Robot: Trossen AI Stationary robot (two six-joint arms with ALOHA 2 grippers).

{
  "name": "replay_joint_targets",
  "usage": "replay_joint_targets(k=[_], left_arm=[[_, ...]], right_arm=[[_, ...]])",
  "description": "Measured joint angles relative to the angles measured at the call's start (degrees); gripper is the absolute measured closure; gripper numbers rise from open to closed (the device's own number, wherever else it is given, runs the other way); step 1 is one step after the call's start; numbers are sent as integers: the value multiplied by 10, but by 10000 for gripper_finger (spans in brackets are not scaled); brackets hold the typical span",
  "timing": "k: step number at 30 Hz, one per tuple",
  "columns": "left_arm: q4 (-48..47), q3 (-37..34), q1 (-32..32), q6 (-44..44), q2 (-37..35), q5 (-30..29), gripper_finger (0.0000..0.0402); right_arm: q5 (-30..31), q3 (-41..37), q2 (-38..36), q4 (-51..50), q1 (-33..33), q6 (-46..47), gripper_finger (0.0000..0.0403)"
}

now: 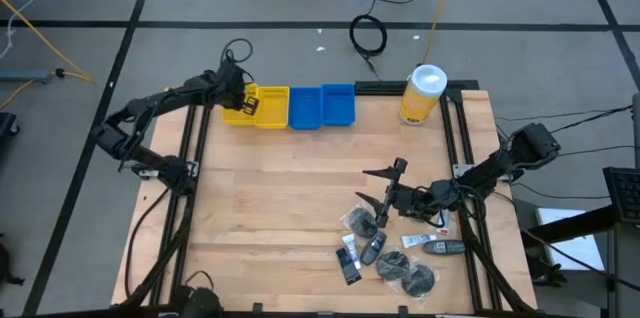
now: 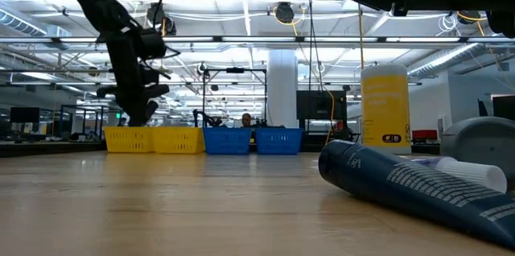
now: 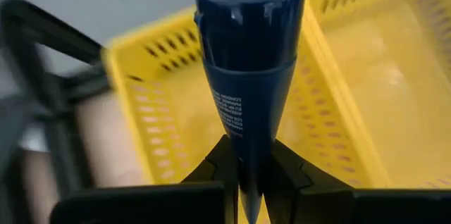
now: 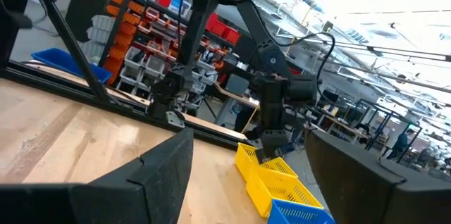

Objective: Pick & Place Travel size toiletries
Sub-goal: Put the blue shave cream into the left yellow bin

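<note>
Dark blue tube (image 3: pixel 248 62), cap-down over yellow bin (image 3: pixel 352 97), pinched by left gripper (image 3: pixel 250 182) jaws.

The wooden table (image 1: pixel 270 198) carries two yellow bins (image 1: pixel 256 108) and two blue bins (image 1: pixel 322 106) in a row along its far edge, with a large yellow canister (image 1: pixel 423 95) standing just beside the blue pair, toward the far right corner. Well apart from the canister, near the front right edge, lies a loose cluster of travel size toiletries (image 1: pixel 390 253): dark round packets, small dark bottles and a white tube.
</note>
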Motion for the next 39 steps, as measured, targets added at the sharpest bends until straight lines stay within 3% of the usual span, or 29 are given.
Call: replay_joint_targets(k=[10,14,25,35,39], left_arm=[[13,0,45,10,60,147,369],[12,0,57,8,61,179,369],[-20,0,80,0,61,184,365],[-22,0,80,0,61,184,284],[-20,0,79,0,61,184,271]], right_arm=[[0,0,0,-3,0,11,138],[0,0,0,-5,0,11,138],[0,0,0,-5,0,13,140],[0,0,0,-5,0,12,142],[0,0,0,-5,0,11,143]])
